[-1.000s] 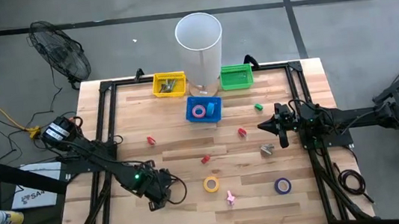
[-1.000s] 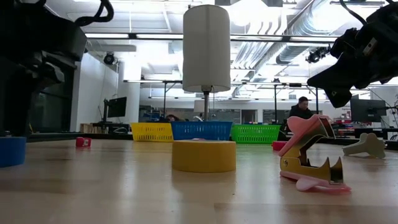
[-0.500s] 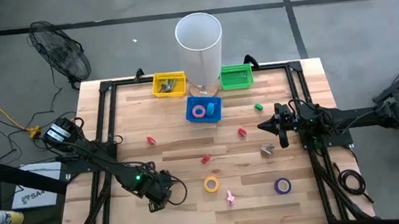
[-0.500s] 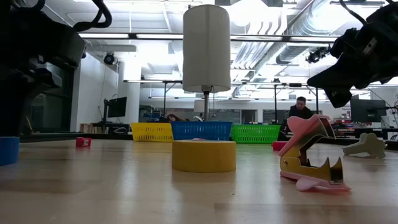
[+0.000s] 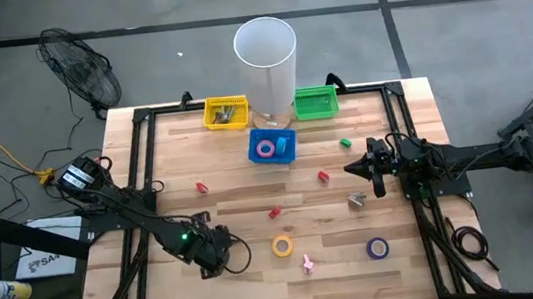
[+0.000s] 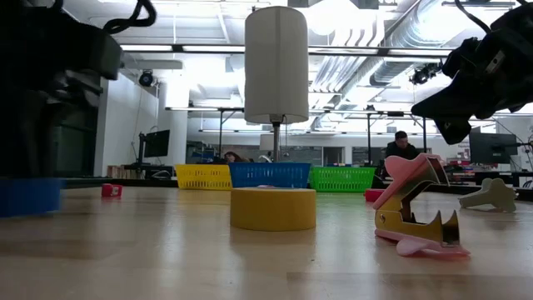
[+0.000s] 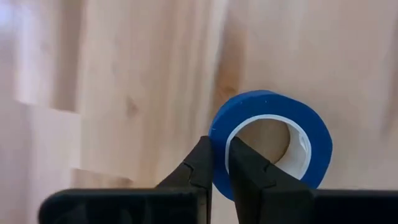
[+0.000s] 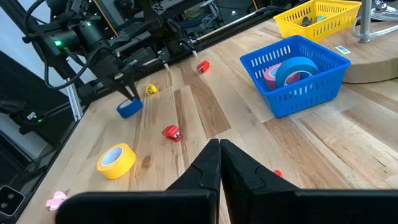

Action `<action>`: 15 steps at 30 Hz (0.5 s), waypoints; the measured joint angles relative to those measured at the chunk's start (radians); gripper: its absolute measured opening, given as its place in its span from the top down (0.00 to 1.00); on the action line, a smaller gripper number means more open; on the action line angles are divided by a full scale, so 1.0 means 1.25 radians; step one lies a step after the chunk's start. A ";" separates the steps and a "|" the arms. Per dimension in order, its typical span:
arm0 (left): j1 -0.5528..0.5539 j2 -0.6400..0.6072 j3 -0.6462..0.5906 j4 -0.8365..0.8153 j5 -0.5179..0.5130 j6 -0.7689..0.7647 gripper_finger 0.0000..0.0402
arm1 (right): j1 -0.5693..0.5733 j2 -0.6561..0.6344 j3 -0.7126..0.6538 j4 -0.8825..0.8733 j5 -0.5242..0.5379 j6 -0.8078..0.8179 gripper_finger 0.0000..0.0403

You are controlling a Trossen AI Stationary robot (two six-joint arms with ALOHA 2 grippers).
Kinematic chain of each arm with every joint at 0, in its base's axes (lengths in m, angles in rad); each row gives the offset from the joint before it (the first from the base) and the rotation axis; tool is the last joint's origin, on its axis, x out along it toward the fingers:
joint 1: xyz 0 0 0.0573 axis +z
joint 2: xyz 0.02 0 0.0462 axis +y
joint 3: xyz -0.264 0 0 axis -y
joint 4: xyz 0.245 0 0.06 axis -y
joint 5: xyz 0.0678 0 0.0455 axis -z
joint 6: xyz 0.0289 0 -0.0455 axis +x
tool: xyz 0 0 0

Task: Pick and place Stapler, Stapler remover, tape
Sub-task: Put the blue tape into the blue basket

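A blue tape roll (image 7: 270, 140) lies near the table's front left, and my left gripper (image 7: 219, 144) is shut on it; the same roll (image 8: 129, 107) shows far off in the right wrist view. On the wood to its right lie a yellow tape roll (image 5: 283, 245), a pink staple remover (image 5: 308, 264), a purple tape roll (image 5: 377, 248) and a grey staple remover (image 5: 357, 200). Small red pieces (image 5: 275, 212) that may be mini staplers lie mid-table. My right gripper (image 8: 219, 149) hovers shut over the table's right middle. My left gripper pinches the blue roll's wall (image 7: 217, 129), one finger (image 7: 202, 158) outside the ring and the other finger (image 7: 242, 158) inside its hole. The fingers come from above, pointing down. The roll sits low at the tabletop; whether it is clear of the wood I cannot tell.
A blue basket (image 5: 272, 146) holding pink and blue tape, a yellow basket (image 5: 226, 113) and a green basket (image 5: 316, 103) stand at the far edge around a tall white cylinder (image 5: 266, 54). A green piece (image 5: 344, 143) lies far right. A person shows beyond the table in the low view.
Under my left gripper the blue tape roll has shifted a little toward the table's right and shows blurred in the low view. My right arm has kept still.
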 joint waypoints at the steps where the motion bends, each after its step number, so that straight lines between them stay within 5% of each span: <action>1: 0.007 0.000 0.000 0.000 -0.019 0.004 0.92 | 0.000 0.000 0.000 0.000 0.000 0.000 1.00; 15: 0.291 0.000 0.132 0.024 -0.172 0.304 0.94 | 0.000 0.000 0.000 0.000 0.000 0.000 1.00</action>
